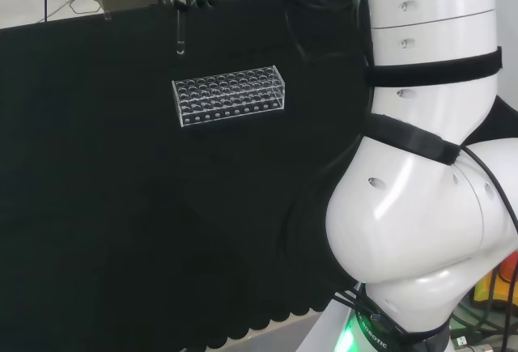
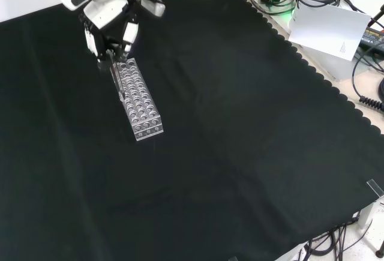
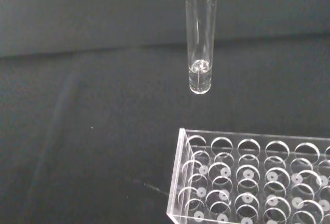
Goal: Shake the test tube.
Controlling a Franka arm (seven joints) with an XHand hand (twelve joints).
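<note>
The clear rack (image 1: 229, 95) is the one obstacle standing on the table (image 1: 97, 222). In the head view, black cloth lies bare to the rack's left, right and nearer side. Beyond its far left corner the test tube (image 1: 180, 35) hangs upright above the cloth, apart from the rack, in the hand (image 2: 111, 24).

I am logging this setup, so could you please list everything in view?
tube: one, clear glass, held upright above the cloth, off the rack's end; a little clear liquid at its bottom.
rack: one, clear plastic, no tubes in its holes, on the cloth.
cloth: one, black, covering the bench.
paper: one sheet, white, beyond the cloth's edge, top right in the front view.
arm: one, white, at the head view's right.
robot hand: one, black and white, curled round the tube's top.
</note>
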